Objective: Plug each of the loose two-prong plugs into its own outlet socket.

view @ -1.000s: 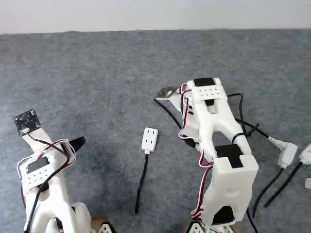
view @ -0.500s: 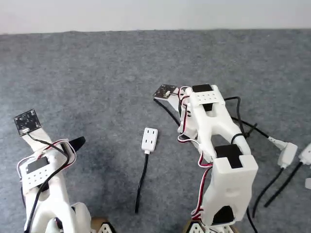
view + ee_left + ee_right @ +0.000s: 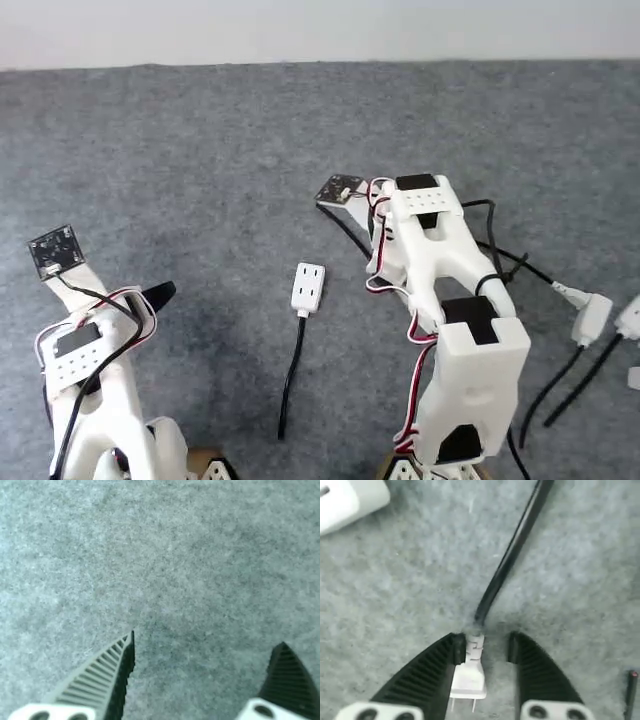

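Right pincer (image 3: 486, 636) slightly leftward, astride plug (image 3: 468, 675).

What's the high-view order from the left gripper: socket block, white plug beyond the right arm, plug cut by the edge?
1. Socket block, centre, closest to the left gripper.
2. White plug, far right.
3. Edge plug, farthest right.

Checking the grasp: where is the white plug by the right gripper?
Right wrist view: the white plug lies on the carpet between the right gripper's open fingers, touching one finger.
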